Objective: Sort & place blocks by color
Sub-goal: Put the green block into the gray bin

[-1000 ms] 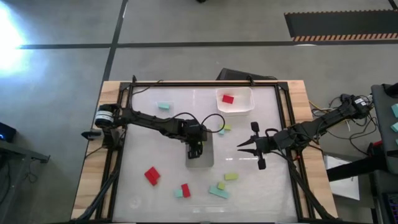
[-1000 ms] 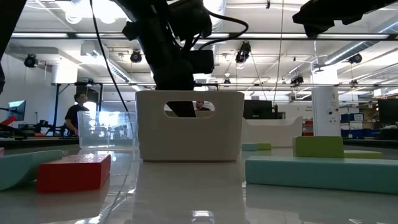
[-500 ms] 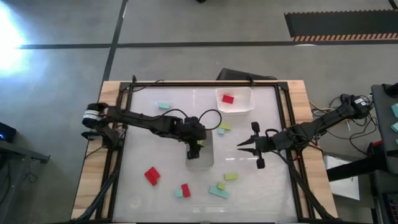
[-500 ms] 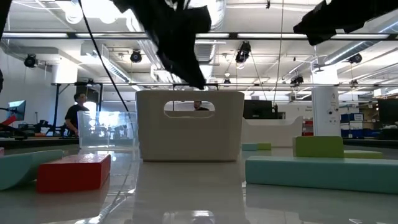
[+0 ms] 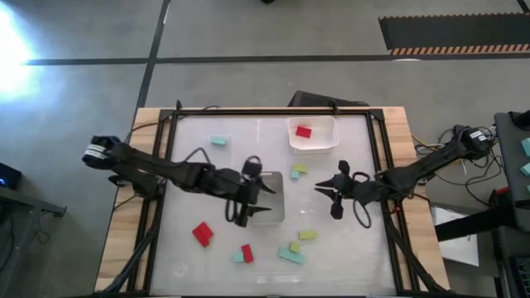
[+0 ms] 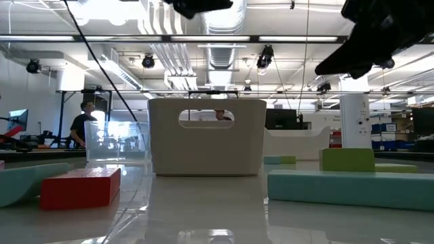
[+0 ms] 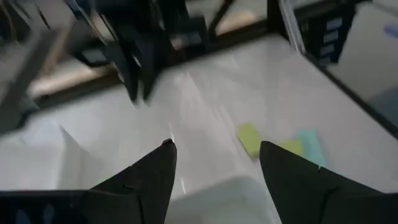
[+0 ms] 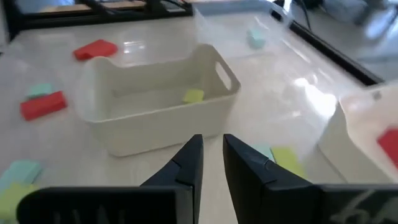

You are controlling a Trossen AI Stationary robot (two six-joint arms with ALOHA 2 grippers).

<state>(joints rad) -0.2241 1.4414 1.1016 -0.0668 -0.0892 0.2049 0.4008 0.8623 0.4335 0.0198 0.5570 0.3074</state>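
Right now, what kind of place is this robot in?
Probably a big lab or workshop: ceiling ducts overhead, a person at benches behind, and a striped floor mat beside the table.

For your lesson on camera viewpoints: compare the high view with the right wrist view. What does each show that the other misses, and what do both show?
Only the high view shows the left gripper, open at the central bin's edge, and the right gripper from outside. Only the right wrist view shows the yellow-green block lying inside that bin. Both show the central bin, the red block in the far bin and loose red and teal blocks on the table.
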